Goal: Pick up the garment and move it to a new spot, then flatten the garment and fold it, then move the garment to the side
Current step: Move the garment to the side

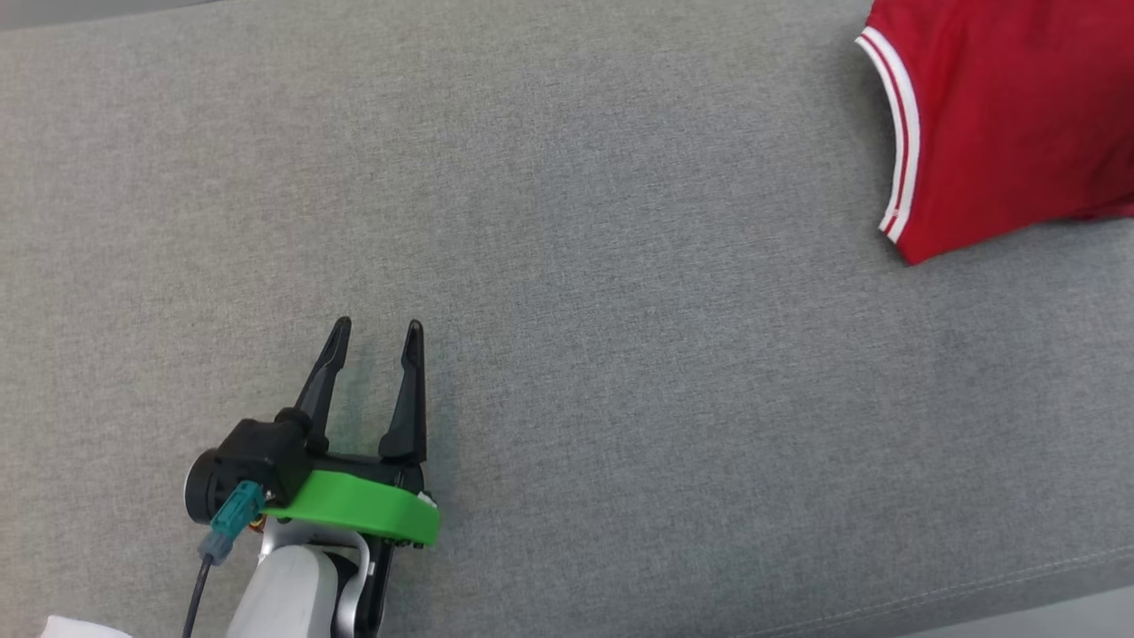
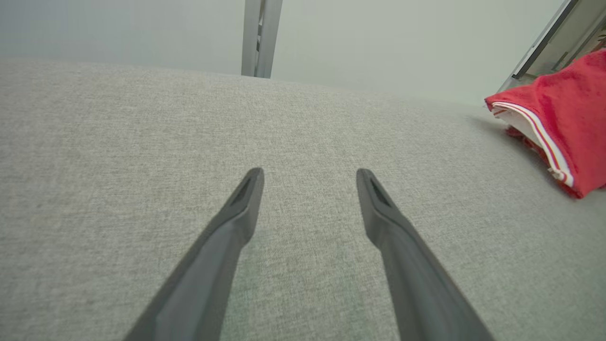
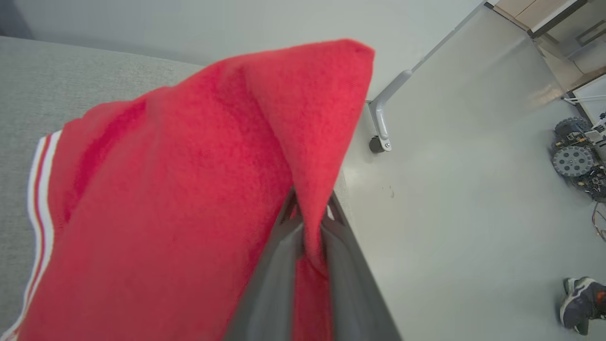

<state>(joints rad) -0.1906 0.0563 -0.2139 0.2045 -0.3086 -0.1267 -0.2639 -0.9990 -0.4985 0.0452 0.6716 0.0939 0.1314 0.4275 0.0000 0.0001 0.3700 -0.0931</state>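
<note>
Right wrist view: my right end effector point(image 3: 310, 208) is clamped on a fold of the red knit garment with white-striped trim point(image 3: 165, 213), at the grey fabric tabletop's point(image 3: 28, 94) far right; my left end effector point(image 1: 377, 325) hovers spread and empty, well apart.

Grey woven surface point(image 1: 567, 266) in front; past its edge, pale glossy floor point(image 3: 450, 227), a metal leg point(image 3: 381, 118), a small wheeled machine point(image 3: 573, 161), a shoe point(image 3: 577, 303).
</note>
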